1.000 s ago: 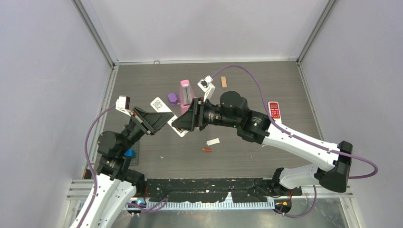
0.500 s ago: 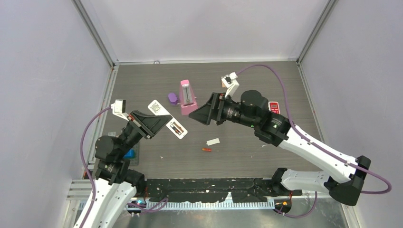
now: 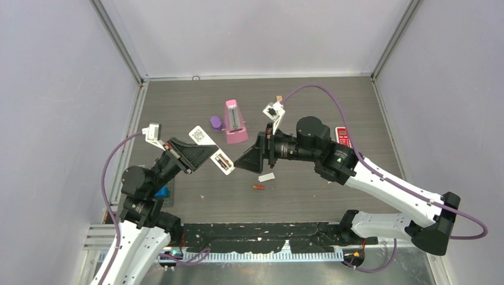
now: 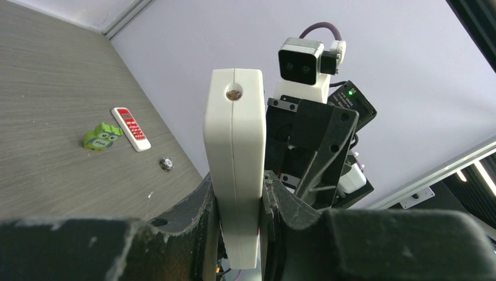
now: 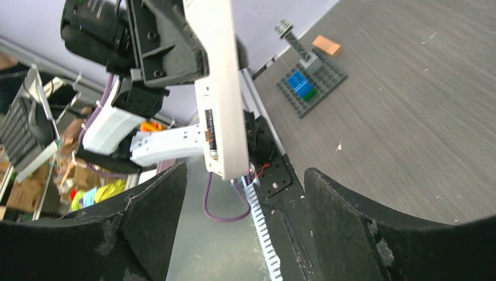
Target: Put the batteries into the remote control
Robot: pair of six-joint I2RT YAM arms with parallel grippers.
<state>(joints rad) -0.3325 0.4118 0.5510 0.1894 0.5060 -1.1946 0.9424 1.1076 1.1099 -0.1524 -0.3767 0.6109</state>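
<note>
Now: remote held aloft by left gripper, right gripper empty beside it

Left gripper (image 3: 205, 152): clenched on the white remote control (image 3: 223, 161), clear of the table (image 3: 309, 101). In the left wrist view the fingers (image 4: 205, 205) press both flat faces of the remote control (image 4: 234, 152), which stands edge-on between them. From above, its battery bay faces up and dark cells show inside; count unclear.

Right gripper (image 3: 241, 162): released, nothing between its fingers. Its tips point at the free end of the remote control, near but not touching. In the right wrist view both fingers (image 5: 149, 205) stand wide apart, with the end of the remote control (image 5: 219, 105) ahead of the gap.

One red-orange battery (image 3: 258, 187) lies loose on the table, below the right gripper and toward the arm bases. A small white cover (image 3: 266, 177) lies between that battery and the right gripper.

Beyond both grippers: pink metronome (image 3: 235, 122), purple object (image 3: 216, 123). Behind the right wrist: red-and-white remote (image 3: 342, 136). Beside the left arm: brick plate (image 5: 310, 82)
</note>
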